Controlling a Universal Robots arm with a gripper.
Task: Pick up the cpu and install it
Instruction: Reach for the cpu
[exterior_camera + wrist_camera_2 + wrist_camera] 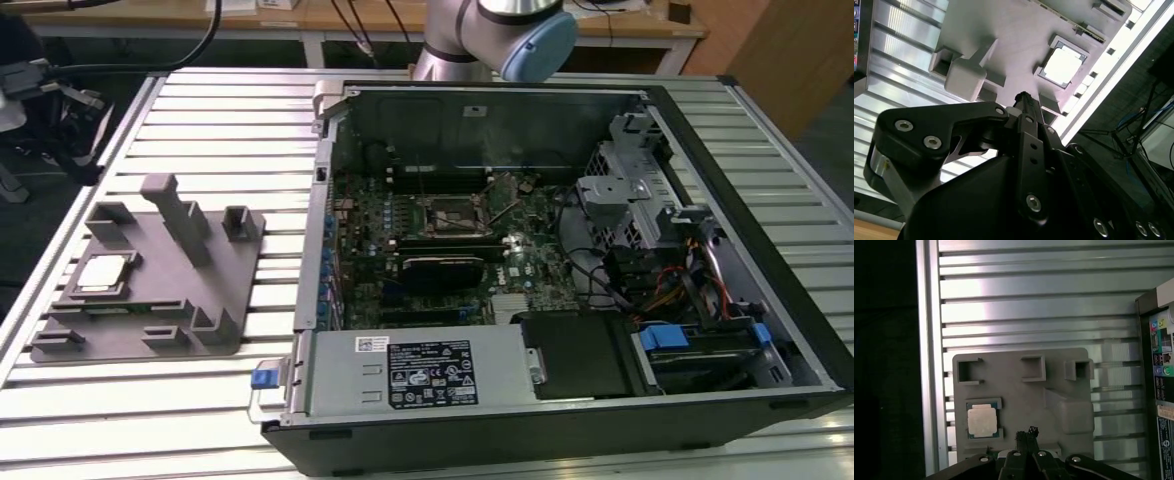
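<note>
The cpu (982,420) lies flat in a recess of the grey tray (1019,400) on the slatted table (1019,310). The hand (1026,432) hangs above the tray near the cpu, fingers closed together and holding nothing.

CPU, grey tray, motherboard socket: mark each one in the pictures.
cpu (983,421), first wrist view, middle of its silver top.
grey tray (1019,400), first wrist view, bare flat surface beside the cpu.
motherboard socket (451,212), exterior view, centre of the framed square.
</note>
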